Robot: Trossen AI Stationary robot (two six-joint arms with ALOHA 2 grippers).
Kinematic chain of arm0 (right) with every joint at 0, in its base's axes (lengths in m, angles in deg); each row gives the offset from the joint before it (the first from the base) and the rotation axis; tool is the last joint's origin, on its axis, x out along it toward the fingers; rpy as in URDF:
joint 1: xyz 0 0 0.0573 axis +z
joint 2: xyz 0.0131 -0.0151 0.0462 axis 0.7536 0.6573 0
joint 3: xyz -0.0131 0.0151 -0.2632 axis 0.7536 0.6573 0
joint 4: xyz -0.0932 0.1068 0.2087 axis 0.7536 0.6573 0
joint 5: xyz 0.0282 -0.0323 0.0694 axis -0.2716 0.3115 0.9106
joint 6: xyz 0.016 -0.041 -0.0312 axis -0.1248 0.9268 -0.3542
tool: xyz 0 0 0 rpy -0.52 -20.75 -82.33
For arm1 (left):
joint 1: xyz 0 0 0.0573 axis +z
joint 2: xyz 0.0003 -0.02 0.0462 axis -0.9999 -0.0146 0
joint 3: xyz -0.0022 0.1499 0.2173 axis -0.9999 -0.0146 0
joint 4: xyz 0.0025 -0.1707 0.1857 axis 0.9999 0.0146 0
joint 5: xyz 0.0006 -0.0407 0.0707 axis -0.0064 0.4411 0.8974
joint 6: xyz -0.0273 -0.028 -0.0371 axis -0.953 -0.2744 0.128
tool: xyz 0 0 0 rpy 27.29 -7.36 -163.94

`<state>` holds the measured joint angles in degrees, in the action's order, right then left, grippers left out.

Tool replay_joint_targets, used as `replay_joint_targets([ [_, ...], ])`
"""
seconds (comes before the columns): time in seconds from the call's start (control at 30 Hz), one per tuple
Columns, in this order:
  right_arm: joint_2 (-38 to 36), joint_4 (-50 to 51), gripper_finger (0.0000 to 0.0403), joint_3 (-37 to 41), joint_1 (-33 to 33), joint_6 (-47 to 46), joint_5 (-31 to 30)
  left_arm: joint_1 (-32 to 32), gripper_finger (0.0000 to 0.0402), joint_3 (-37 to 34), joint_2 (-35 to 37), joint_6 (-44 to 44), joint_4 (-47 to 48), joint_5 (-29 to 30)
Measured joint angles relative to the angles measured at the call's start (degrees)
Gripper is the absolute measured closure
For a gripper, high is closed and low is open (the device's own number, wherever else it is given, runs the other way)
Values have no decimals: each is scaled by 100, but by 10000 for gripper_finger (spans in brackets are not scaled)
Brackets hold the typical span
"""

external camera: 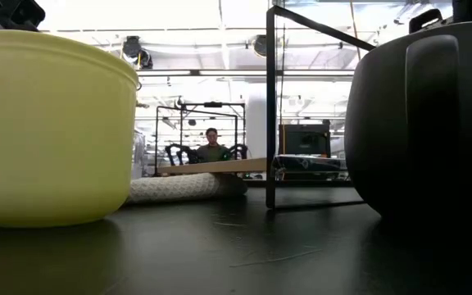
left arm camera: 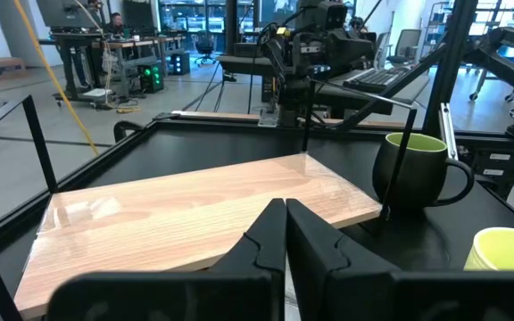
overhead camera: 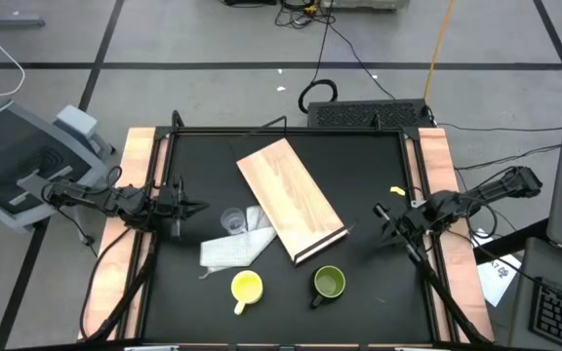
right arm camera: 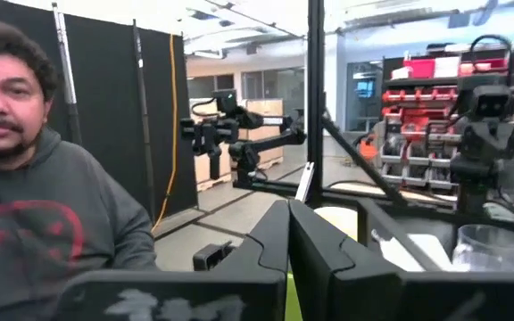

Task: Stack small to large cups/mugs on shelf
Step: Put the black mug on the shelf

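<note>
A: How will the cups handle?

B: Yellow mug point(overhead camera: 247, 287) and green mug point(overhead camera: 329, 283) look rigid and glossy, likely slippery; take each by rim or handle; the clear cup point(overhead camera: 232, 221) looks thin and light, so pinch gently.

A: Count and places?

B: Three vessels, one shelf point(overhead camera: 291, 200); both mugs near its dark-edged end, cup beside it next to the white cloth point(overhead camera: 232, 249).

A: Claws?

B: Left gripper point(overhead camera: 195, 207) and right gripper point(overhead camera: 381, 211) both pinched closed, empty, flanking the shelf.

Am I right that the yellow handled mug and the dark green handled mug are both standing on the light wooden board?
No. Both mugs stand on the black tabletop, not on the light wooden board. The high view shows the yellow handled mug and the dark green handled mug side by side, clear of the board's dark-edged end.
</note>
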<state>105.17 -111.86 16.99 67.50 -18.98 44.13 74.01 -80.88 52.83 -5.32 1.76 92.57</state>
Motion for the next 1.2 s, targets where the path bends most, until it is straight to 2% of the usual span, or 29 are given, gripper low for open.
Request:
replay_joint_targets([
  [0.13,174,107,403,-300,0,27,-320,0,392,-2,2,0,-2,0],
  [0.33,825,717,403,-951,0,158,-704,-1,392,0,1,0,-2,0],
  [1.13,3650,3913,403,-4286,678,817,-754,0,392,-1,2,0,-2,0],
  [1.2,3939,4169,403,-4517,757,808,-934,0,392,0,0,0,-2,0],
])
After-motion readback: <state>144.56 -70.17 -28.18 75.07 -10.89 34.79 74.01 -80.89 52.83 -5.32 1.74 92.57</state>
